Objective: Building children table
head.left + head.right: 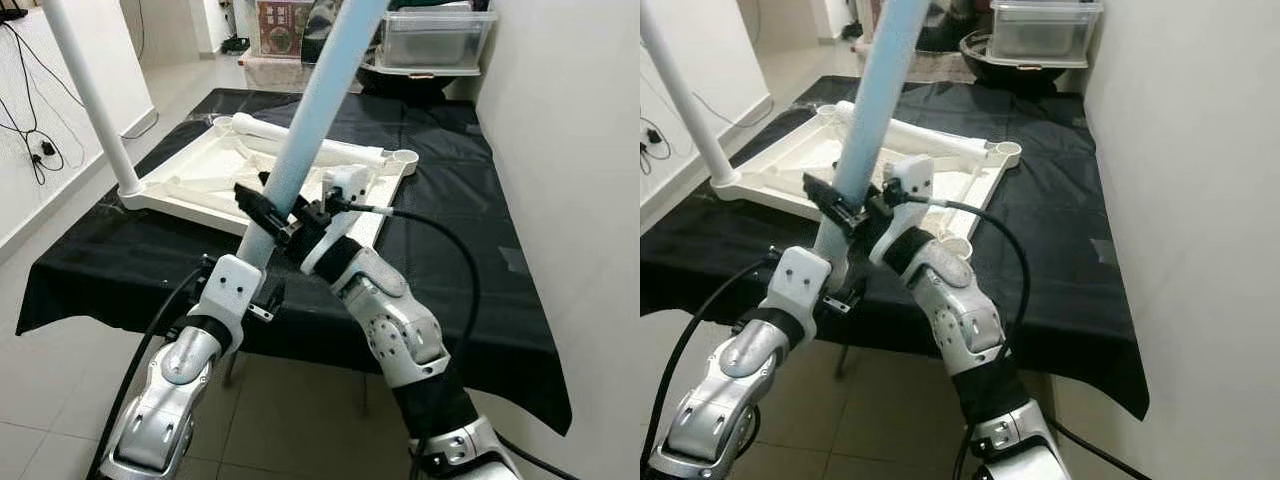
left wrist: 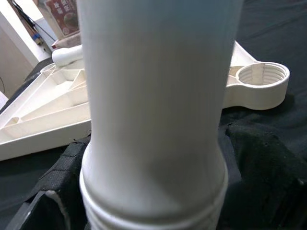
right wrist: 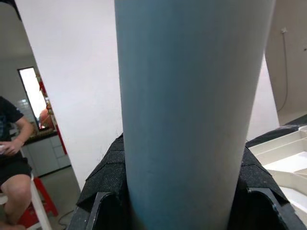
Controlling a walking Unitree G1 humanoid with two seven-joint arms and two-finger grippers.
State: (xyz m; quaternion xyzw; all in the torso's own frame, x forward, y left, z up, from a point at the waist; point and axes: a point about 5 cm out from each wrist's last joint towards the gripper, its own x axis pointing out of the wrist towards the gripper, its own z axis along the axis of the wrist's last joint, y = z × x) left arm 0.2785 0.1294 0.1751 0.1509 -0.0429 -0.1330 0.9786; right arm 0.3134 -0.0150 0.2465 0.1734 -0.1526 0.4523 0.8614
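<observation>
The right hand (image 1: 272, 208) clamps the tilted table leg (image 1: 318, 98); the left hand is open around its lower end.

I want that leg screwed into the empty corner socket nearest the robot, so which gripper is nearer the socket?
Right. The right gripper clamps the table leg just before the empty socket; the left gripper is open around the leg's lower end, farther toward the robot's left.

The right gripper (image 1: 845, 205) clamps the tilted table leg (image 1: 872, 95), the left gripper open around it; upturned tabletop (image 1: 790, 160) behind.

A black-draped table (image 1: 470, 300) carries the overturned white tabletop (image 1: 200, 175), one leg (image 1: 85, 90) upright.
</observation>
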